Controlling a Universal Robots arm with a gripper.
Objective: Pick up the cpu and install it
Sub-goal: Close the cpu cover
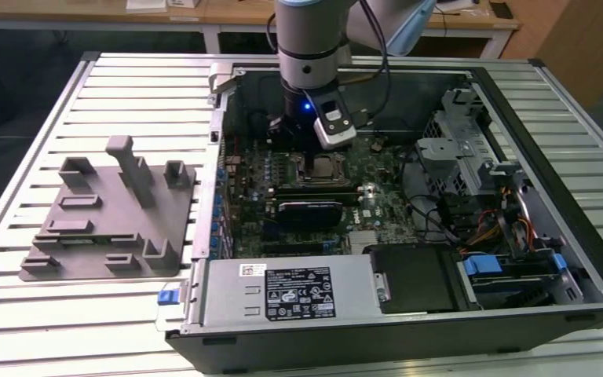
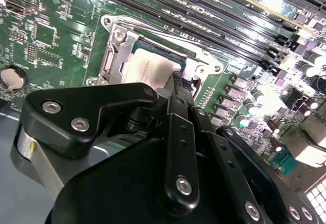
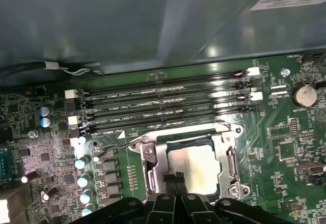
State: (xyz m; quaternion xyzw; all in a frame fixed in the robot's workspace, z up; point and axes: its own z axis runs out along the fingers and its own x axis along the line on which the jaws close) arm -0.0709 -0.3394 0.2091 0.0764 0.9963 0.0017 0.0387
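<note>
The cpu (image 3: pixel 199 167), a flat square chip with a pale metal top, lies flat inside the motherboard socket (image 3: pixel 231 164), whose metal frame stands open around it. In the second wrist view the cpu (image 2: pixel 146 69) shows just past my fingertips. My gripper (image 3: pixel 176 178) has its two thin black fingers pressed together, tips at the chip's near edge, with nothing between them. The exterior view has the gripper (image 1: pixel 323 151) hanging straight down inside the open computer case, right over the socket and cpu (image 1: pixel 330 166).
Memory slots (image 3: pixel 163 107) run along one side of the socket. A grey holder tray (image 1: pixel 113 216) with upright posts sits on the slatted table at the exterior view's left. The case holds a power supply (image 1: pixel 280 290), drive cage (image 1: pixel 469 149) and cables (image 1: pixel 490 228).
</note>
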